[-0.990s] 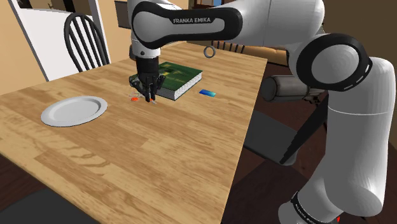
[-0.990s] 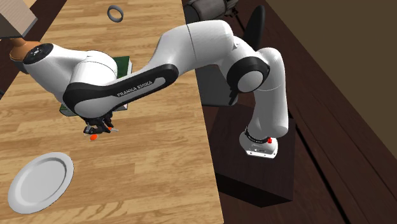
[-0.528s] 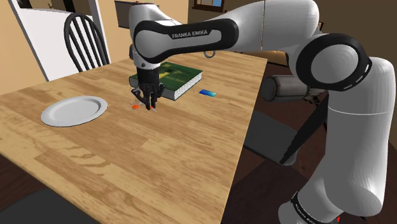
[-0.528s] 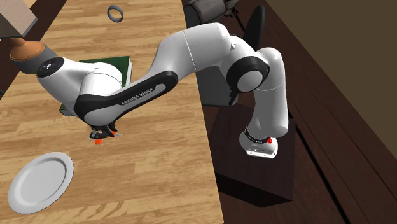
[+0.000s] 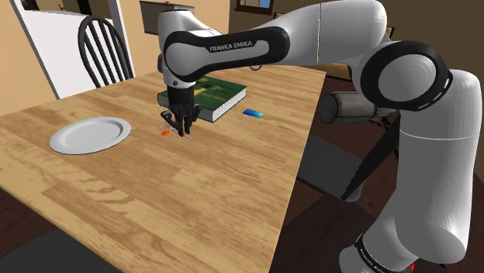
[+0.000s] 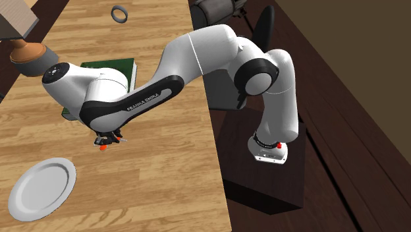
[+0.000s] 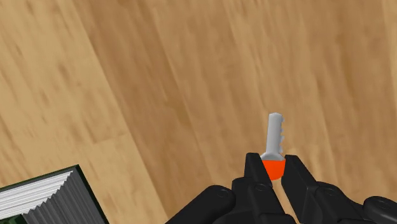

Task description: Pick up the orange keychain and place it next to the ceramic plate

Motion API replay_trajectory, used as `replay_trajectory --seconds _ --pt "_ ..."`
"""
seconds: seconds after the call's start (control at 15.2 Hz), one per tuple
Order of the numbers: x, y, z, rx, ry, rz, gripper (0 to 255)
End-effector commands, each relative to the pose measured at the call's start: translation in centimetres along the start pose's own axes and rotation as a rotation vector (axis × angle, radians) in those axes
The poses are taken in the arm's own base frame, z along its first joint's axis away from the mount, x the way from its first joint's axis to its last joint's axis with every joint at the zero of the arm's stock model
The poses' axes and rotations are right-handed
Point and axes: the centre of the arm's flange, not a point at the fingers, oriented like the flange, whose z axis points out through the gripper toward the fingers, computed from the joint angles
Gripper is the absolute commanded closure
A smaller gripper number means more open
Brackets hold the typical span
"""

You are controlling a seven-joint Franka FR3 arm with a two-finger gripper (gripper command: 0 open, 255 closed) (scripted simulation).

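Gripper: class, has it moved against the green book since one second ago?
Yes. In the shoulder view the gripper, shut on the orange keychain, has shifted down the picture, away from the green book.

A light wooden table (image 5: pixel 194 178) of long planks carries several things. A round, pale grey plate (image 5: pixel 90 134) lies flat toward the shoulder view's left, with bare wood all around it. Well apart from it, further back, a thick book (image 5: pixel 211 99) with a dark green cover lies flat, its white page edges showing along one side. A small blue object (image 5: pixel 253 113) lies near the book, between it and the table's edge on the shoulder view's right. A grey ring (image 6: pixel 119 13) lies beyond the book, at the table's far end.
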Motion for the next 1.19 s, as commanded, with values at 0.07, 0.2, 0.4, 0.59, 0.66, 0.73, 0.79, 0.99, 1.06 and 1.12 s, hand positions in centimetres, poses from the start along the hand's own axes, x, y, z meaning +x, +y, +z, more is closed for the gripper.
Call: replay_trajectory --seconds 0.07,0.2,0.4,0.59,0.66,0.73,0.79,0.99,1.06,1.12 --pt "0.0 0.0 0.0 0.000 0.000 0.000 0" --pt "0.0 0.0 0.0 0.000 0.000 0.000 0" --pt "0.0 0.0 -1.3 0.000 0.000 0.000 0" --pt "0.0 0.0 -5.0 0.000 0.000 0.000 0" --pt "0.0 0.0 -5.0 0.000 0.000 0.000 0" --pt "0.0 0.0 -5.0 0.000 0.000 0.000 0" --pt "0.0 0.0 -5.0 0.000 0.000 0.000 0" --pt "0.0 0.0 -5.0 0.000 0.000 0.000 0" --pt "0.0 0.0 -5.0 0.000 0.000 0.000 0" --pt "0.0 0.0 -5.0 0.000 0.000 0.000 0"
